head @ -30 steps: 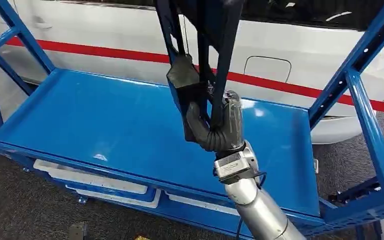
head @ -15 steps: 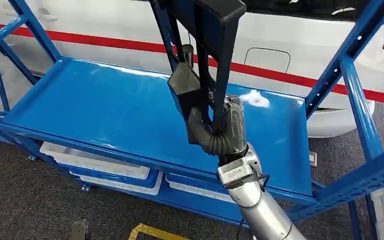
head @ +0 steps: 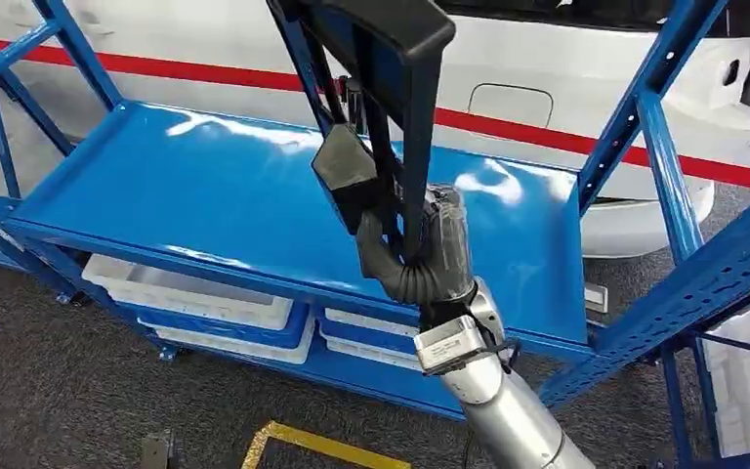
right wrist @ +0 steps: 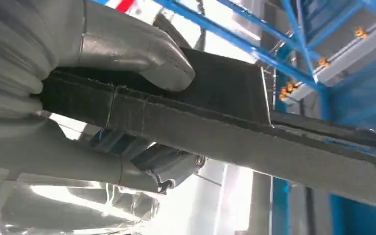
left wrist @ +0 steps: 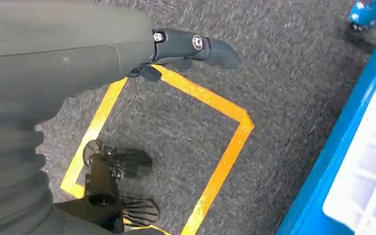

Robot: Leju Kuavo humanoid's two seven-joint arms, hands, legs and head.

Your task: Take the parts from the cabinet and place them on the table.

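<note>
1. Right hand (head: 428, 256) grips a long black part (head: 381, 107), thumb on one face and fingers wrapped round the other, holding it upright above the blue shelf (head: 156, 195).
2. In the right wrist view the thumb (right wrist: 132, 46) presses on the part's (right wrist: 235, 122) flat black face, with the darker fingers (right wrist: 171, 164) curled beneath it.
3. Part rises from the hand past the top of the head view; a black wedge-shaped piece (head: 344, 168) sticks out from its lower end, just above the thumb.
4. Left hand (left wrist: 78, 54) hangs over grey carpet (left wrist: 284, 73) marked with yellow tape (left wrist: 220, 166); one dark finger (left wrist: 196, 46) points out straight with nothing in it, and the hand is open.
5. White trays (head: 195, 298) sit on the rack's lower level, under the shelf.
6. Behind the rack stands a white car (head: 547, 88) with a red barrier belt in front of it.
</note>
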